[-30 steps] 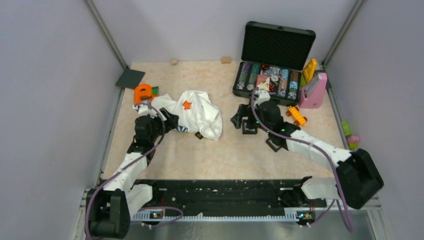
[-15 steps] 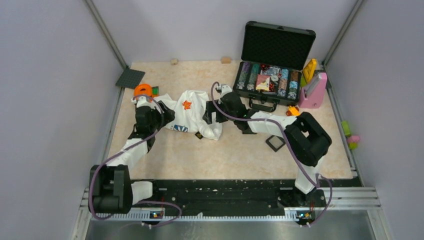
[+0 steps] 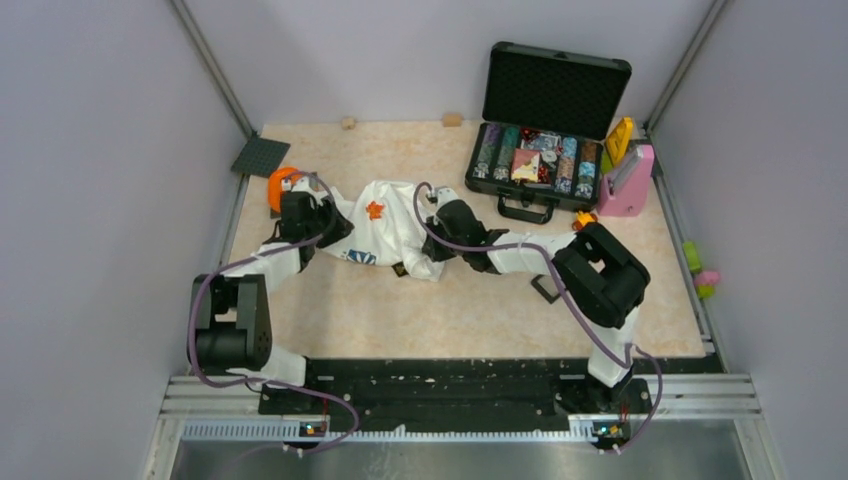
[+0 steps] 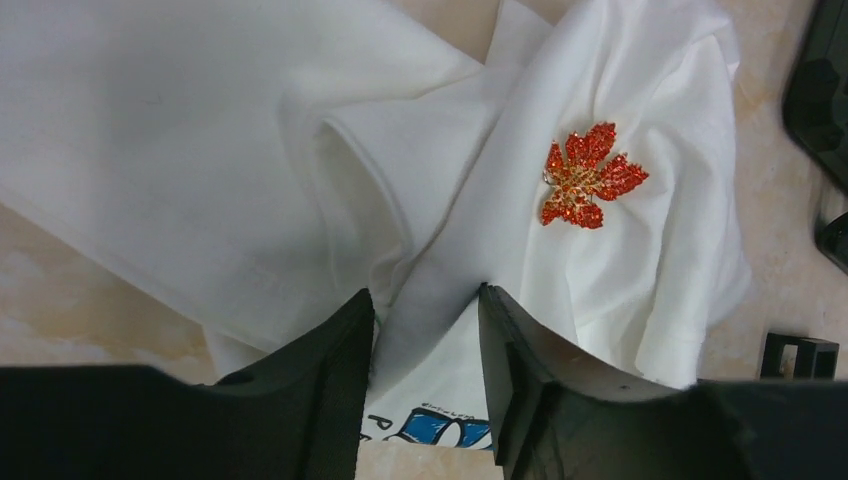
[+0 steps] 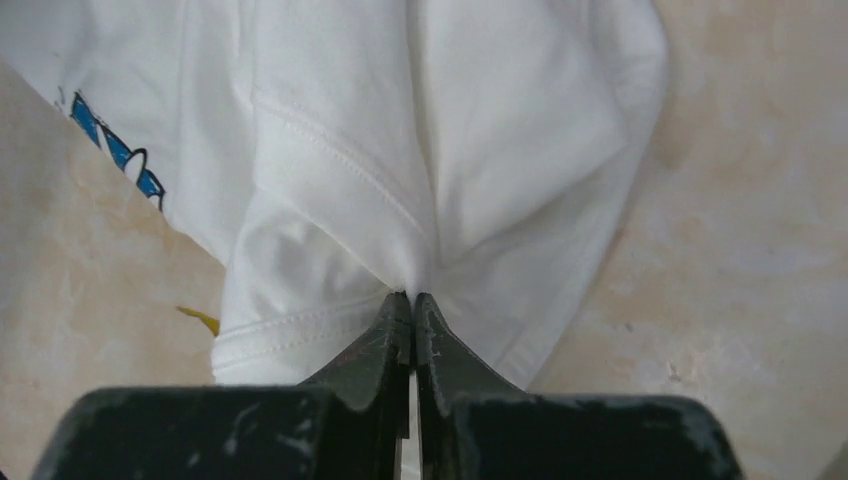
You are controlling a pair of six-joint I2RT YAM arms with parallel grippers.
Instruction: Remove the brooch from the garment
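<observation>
The garment (image 3: pixel 395 225), a crumpled white shirt, lies left of the table's middle. The brooch (image 3: pixel 374 210), a tiny orange-red leaf-like pin, sits on its top. In the left wrist view the brooch (image 4: pixel 590 175) glitters above and right of my left gripper (image 4: pixel 422 300). Those jaws stand part closed, squeezing a fold of the garment (image 4: pixel 200 150) above its blue print (image 4: pixel 450 430). My left gripper (image 3: pixel 333 224) is at the shirt's left edge. My right gripper (image 3: pixel 430 240) is at the right edge. In its wrist view my right gripper (image 5: pixel 412 298) is shut on a pinch of the garment (image 5: pixel 480 120).
An orange letter toy (image 3: pixel 278 185) lies just behind my left wrist, with a dark baseplate (image 3: pixel 261 156) beyond it. An open black case (image 3: pixel 545 150) of chips, a pink object (image 3: pixel 628 185) and an orange toy car (image 3: pixel 584 218) stand at the back right. A black square frame (image 3: pixel 545 288) lies under my right arm.
My right arm has swung left from the case to the shirt's right edge and shut on the cloth. My left arm has reached forward and its jaws have narrowed on a fold.
</observation>
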